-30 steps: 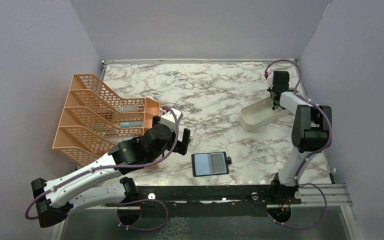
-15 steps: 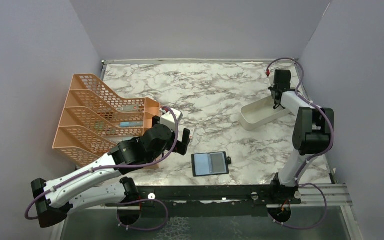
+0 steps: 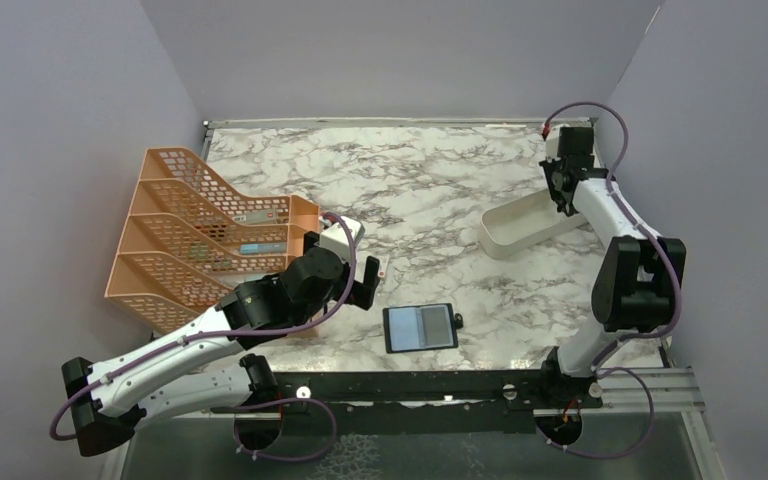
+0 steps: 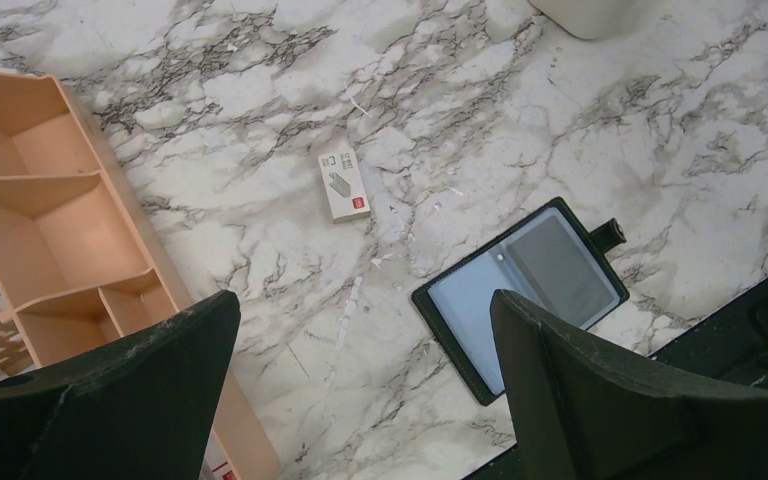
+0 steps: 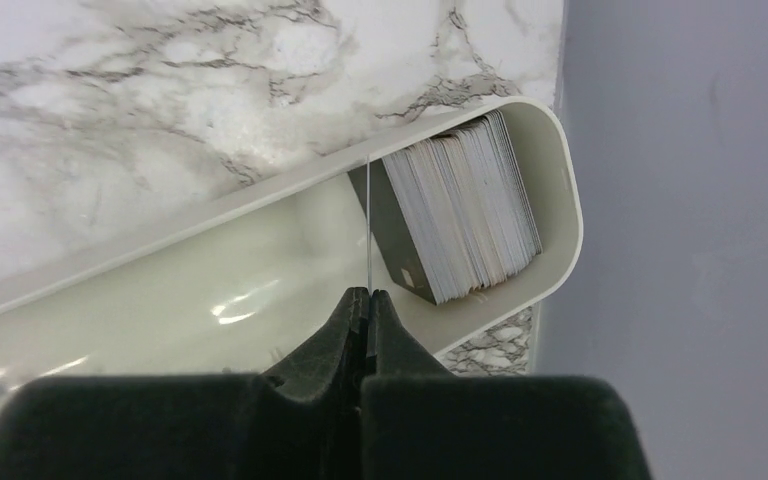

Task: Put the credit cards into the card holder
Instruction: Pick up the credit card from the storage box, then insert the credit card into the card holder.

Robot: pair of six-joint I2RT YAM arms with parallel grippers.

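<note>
Where right gripper (image 5: 368,294) closes, card (image 5: 369,220) (edge-on) pinched

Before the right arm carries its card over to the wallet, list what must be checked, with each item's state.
1. Right end effector shut on a thin card, seen edge-on: ok.
2. Only one card pinched: cannot tell.
3. Card lifted free of the stack of cards in the white tray: cannot tell from this angle.
4. Card holder lying open on the table, lining up: ok.
5. Left end effector open, holding nothing, above the table near the card holder: ok.
6. Small white piece lying apart from the card holder: ok.
</note>
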